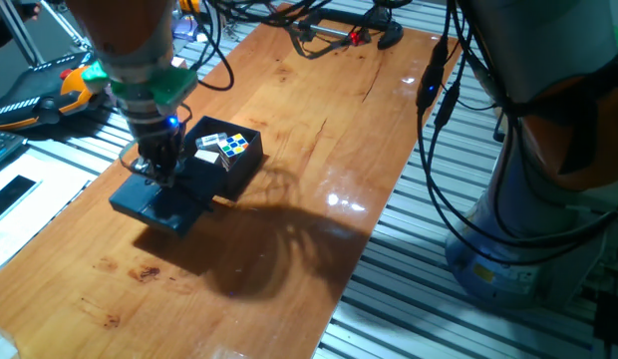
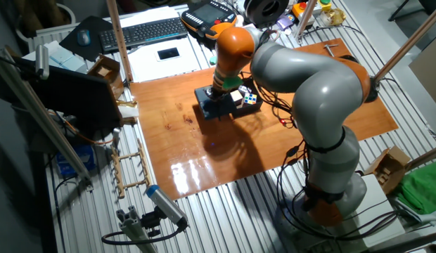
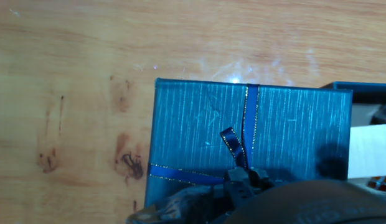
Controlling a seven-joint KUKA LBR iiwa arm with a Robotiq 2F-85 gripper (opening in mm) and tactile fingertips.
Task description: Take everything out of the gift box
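Note:
The dark navy gift box [image 1: 241,165] stands open on the wooden table. In it are a white block [image 1: 207,153] and a multicoloured puzzle cube [image 1: 234,147]. Its lid [image 1: 157,204] hangs from my gripper above the table, by the box's near-left side. My gripper [image 1: 154,175] points almost straight down at the lid's middle. In the hand view the lid [image 3: 199,137] fills the centre, and my fingertips [image 3: 246,182] sit together at its ribbon bow [image 3: 233,142]. The box edge [image 3: 367,92] and white block [image 3: 370,149] show at the right. The other fixed view shows the box [image 2: 245,105], cube [image 2: 250,99] and lid [image 2: 211,107].
Cables and a black tool [image 1: 334,35] lie at the table's far end. A yellow-black device [image 1: 50,95] and a phone [image 1: 12,194] sit off the table's left edge. A keyboard [image 2: 151,29] and a pendant [image 2: 207,15] lie behind the table.

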